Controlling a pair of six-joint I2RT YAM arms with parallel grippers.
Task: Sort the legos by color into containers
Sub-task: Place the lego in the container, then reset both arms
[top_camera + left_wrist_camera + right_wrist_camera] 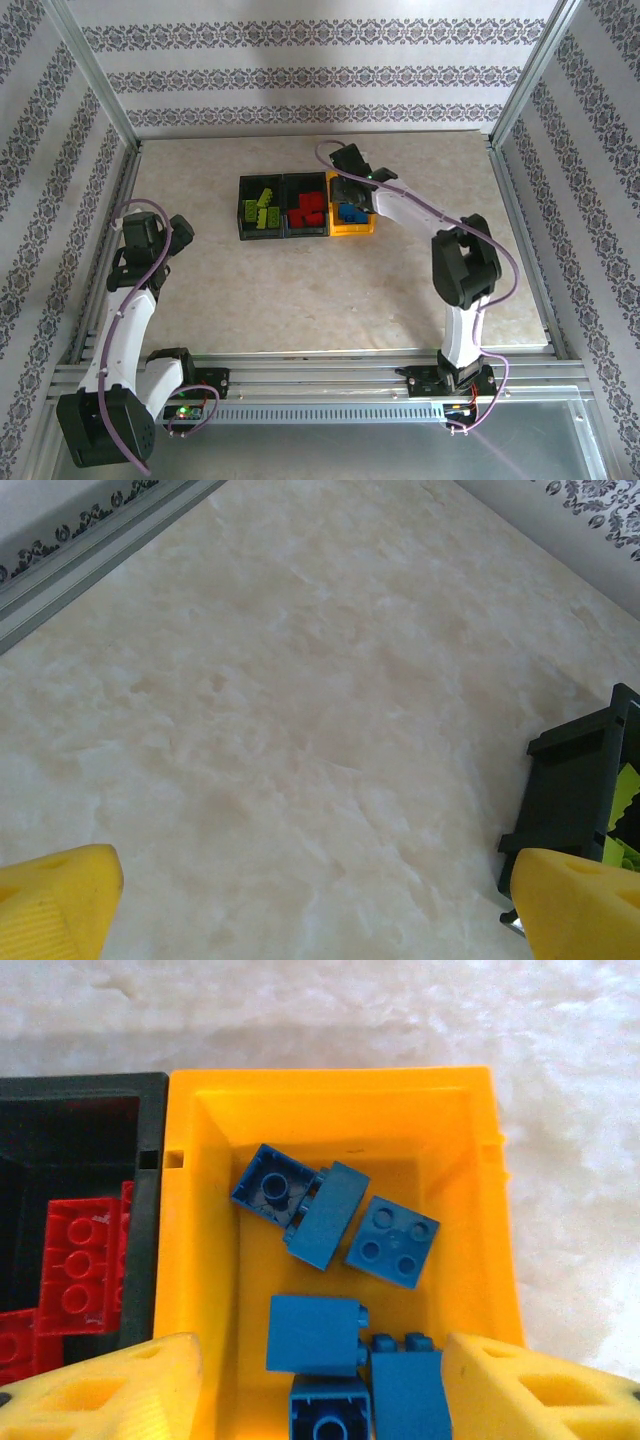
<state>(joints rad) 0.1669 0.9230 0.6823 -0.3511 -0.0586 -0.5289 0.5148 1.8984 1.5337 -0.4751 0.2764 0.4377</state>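
Over the yellow-orange bin point(330, 1085), the right gripper point(345, 1400) is held with its jaws well apart and nothing clamped between them. Below it, blue bricks point(392, 1242) are seen lying loose on the bin floor, some at 12 o'clock of the fingertips and two close between them at 6 o'clock of the wrist view. At 9 o'clock of this bin, touching it, the middle black bin point(85, 1090) is found with red bricks point(80, 1260) in it.

The step in hand is judged to be a release into the bin, to be followed by a withdrawal. It is best done by a straight lift before any sideways travel, so that neither wall is caught by a finger and the joined row is not dragged. The bricks nearest the fingertips should be left undisturbed.

At the 9 o'clock end of the row, lime green bricks point(264, 212) are held by the outer black bin point(243, 210). Every brick seen lies with its own colour, so the sorting is judged to be at or near its end. The left gripper point(320, 910) is positioned at 9 o'clock of the table point(300, 300), jaws fully spread and empty, near that outer bin but not touching it.

The table is surfaced in a pale marble pattern. It is enclosed by an aluminium frame point(95, 80) and striped, ornamented wallpaper point(300, 80), and a metal rail point(320, 372) is set along its 6 o'clock edge.
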